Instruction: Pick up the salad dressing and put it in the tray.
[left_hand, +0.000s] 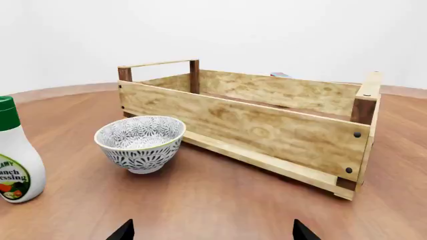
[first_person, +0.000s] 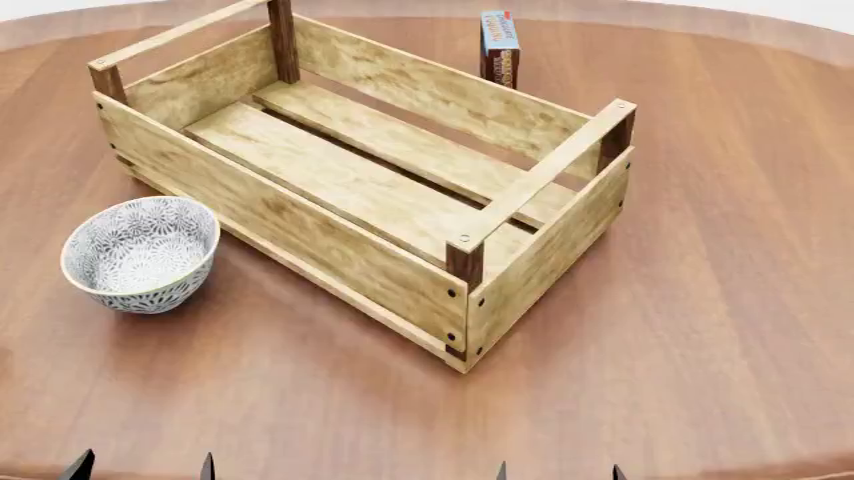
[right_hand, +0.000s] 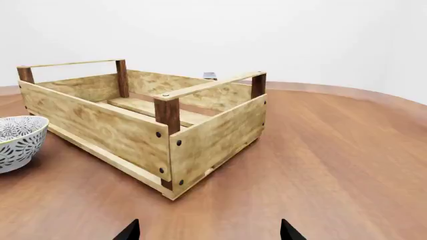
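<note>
Left wrist view: salad dressing (left_hand: 15, 152) beside bowl (left_hand: 140, 143).

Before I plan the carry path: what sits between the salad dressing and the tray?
The patterned bowl stands between the salad dressing and the tray, beside the tray's long wall. The left wrist view shows this; the head view misses the bottle.

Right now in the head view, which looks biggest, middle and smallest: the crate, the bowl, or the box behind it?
1. The tray, by far.
2. The bowl.
3. The pudding box, though it stands farthest away and is partly hidden behind the tray, so its true size is unsure.
</note>
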